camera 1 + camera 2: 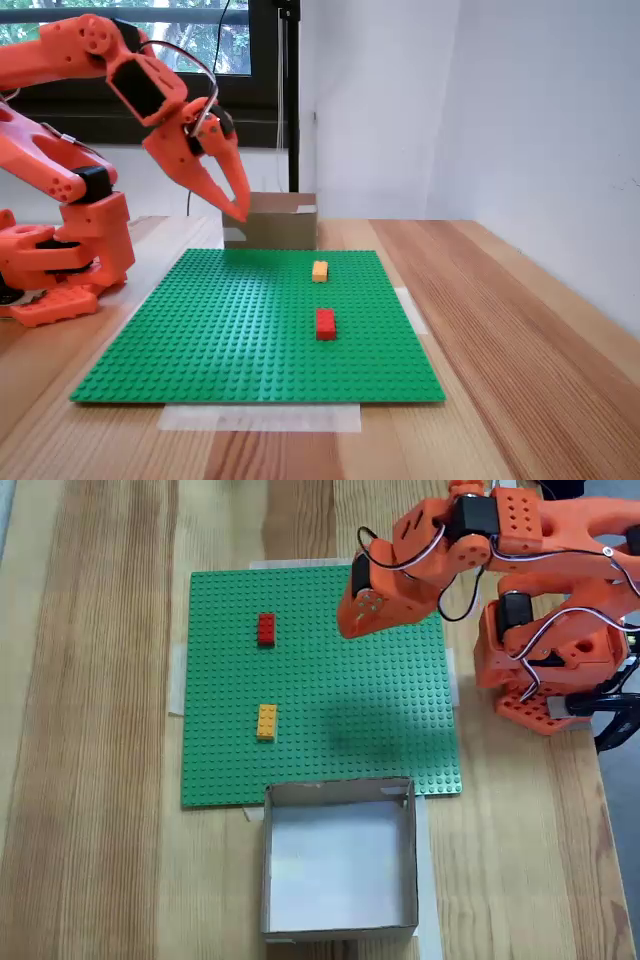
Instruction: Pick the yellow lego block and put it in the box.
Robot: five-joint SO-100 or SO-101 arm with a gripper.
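Note:
The yellow lego block (320,270) (266,721) lies flat on the green baseplate (230,340) (380,730), on the side nearest the box. The box (283,225) (340,789) is brown cardboard, open on top, and stands just off the plate's edge. My orange gripper (240,208) (352,620) hangs in the air above the plate, pointing down, its fingers drawn together into one tip with nothing between them. It is well clear of the yellow block and touches nothing.
A red lego brick (325,323) (266,629) sits on the plate in line with the yellow one, farther from the box. The arm's base (60,270) (550,670) stands on the wooden table beside the plate. A white wall runs along the table's side.

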